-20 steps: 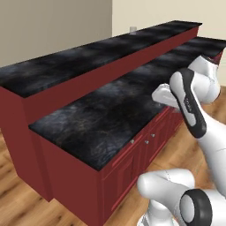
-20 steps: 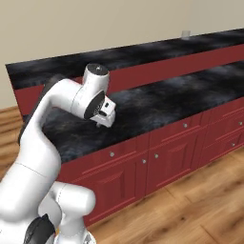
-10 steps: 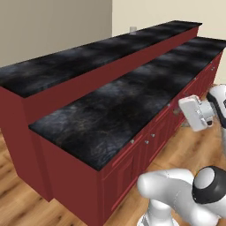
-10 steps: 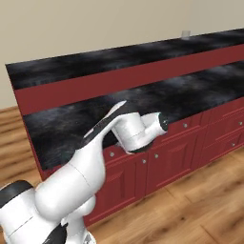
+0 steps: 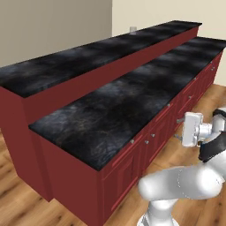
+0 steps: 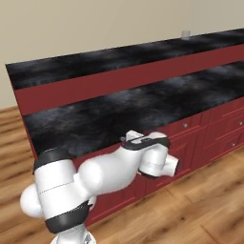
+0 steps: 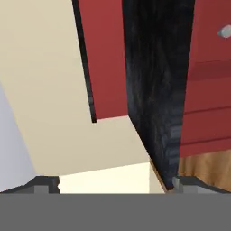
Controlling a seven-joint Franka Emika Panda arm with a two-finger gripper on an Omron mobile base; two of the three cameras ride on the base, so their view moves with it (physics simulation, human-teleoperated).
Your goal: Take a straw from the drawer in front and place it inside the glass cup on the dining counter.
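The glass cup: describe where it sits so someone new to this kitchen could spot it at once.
Find the dining counter, the long raised black marbled top on a dark red base, standing behind and above the wider lower countertop. Follow it to about the middle of its back edge, near the cream wall. The glass cup stands there as a small pale tumbler, the one object on that black stone.

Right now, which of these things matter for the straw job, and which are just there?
For the job:
drawer, shut
glass cup on the dining counter
gripper, open

Just there:
lower countertop
wooden floor
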